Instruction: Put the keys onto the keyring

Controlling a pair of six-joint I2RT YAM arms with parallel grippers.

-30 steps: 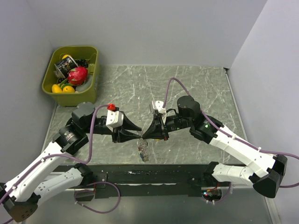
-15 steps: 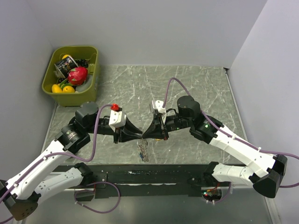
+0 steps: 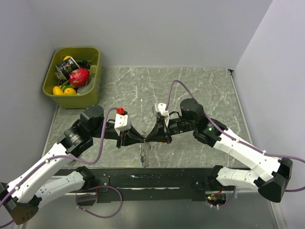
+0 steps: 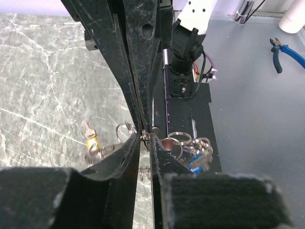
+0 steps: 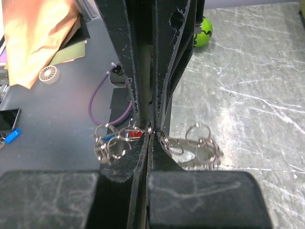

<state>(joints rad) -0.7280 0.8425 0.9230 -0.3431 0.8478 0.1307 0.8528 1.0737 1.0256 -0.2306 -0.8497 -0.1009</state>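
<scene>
Both grippers meet tip to tip above the table's near edge. My right gripper (image 3: pixel 149 138) (image 5: pixel 151 132) is shut on a thin wire loop of the keyring (image 3: pixel 145 155), a bundle of silver rings and keys hanging under the tips. My left gripper (image 3: pixel 142 139) (image 4: pixel 145 138) has its jaws narrowed to a slim gap, tips on either side of the same wire; whether they pinch it is unclear. A small orange-and-yellow object lies on the table left of the left fingers. A red key head (image 5: pixel 135 134) shows inside a ring. More rings (image 5: pixel 198 133) hang to the right.
An olive bin (image 3: pixel 93 95) full of toys stands at the back left. A black strip (image 3: pixel 181 174) runs along the table's near edge. Blue pliers (image 4: pixel 286 52) lie on the floor beyond it. A green ball (image 5: pixel 204 26) sits on the marble.
The left arm has dipped slightly, its tips still meeting the right gripper's, and its jaws have narrowed. The hanging bundle shifted slightly. The right gripper stayed shut and still.
</scene>
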